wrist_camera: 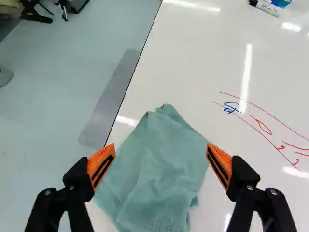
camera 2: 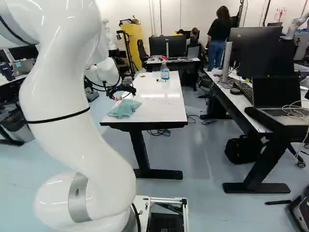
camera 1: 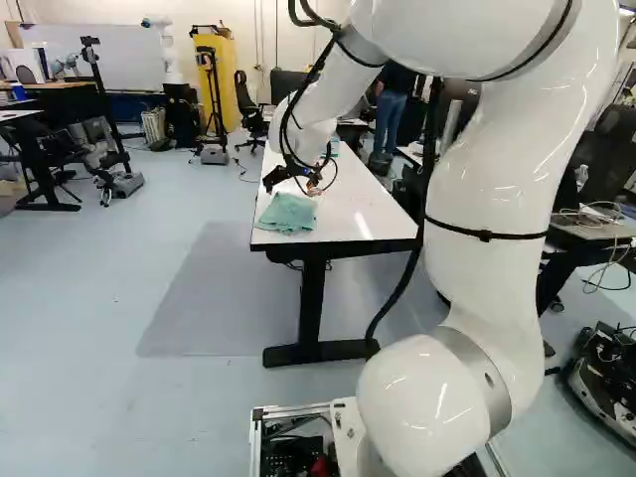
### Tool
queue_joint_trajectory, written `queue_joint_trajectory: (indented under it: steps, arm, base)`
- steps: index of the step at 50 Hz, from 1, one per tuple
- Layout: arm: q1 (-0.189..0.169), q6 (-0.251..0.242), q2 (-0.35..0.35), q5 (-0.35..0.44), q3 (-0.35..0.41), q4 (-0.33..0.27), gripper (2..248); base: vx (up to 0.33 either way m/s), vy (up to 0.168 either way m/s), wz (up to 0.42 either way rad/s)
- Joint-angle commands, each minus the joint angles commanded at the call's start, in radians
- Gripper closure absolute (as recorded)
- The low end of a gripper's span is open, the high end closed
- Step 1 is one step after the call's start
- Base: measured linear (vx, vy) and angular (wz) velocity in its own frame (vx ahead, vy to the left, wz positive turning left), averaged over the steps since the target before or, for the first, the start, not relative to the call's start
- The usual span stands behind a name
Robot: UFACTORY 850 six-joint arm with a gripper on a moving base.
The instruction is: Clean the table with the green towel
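Note:
My gripper (camera 1: 311, 183) hangs over the near part of the white table (camera 2: 157, 108). In the wrist view the gripper (wrist_camera: 160, 162) stands wide open, one orange-padded finger to each side of the green towel (wrist_camera: 161, 169). The crumpled towel (camera 1: 288, 212) lies flat near the table's corner, below the fingers and not gripped. Red curved lines (wrist_camera: 263, 126) and a small blue scribble (wrist_camera: 231, 107) mark the tabletop beside the towel.
A spray bottle (camera 2: 164, 71) and a marker (wrist_camera: 268, 7) are at the far part of the table. Another desk with a laptop (camera 2: 277, 99) stands to the right in the right base view. Another robot (camera 1: 167, 50) is in the far background.

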Motion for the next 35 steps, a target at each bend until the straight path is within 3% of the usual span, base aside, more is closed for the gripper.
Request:
queue_joint_trajectory:
  steps: [35]
  arm:
    - [0.001,0.0,-0.073,0.0,0.001,0.0,3]
  base:
    - [0.0,0.0,0.0]
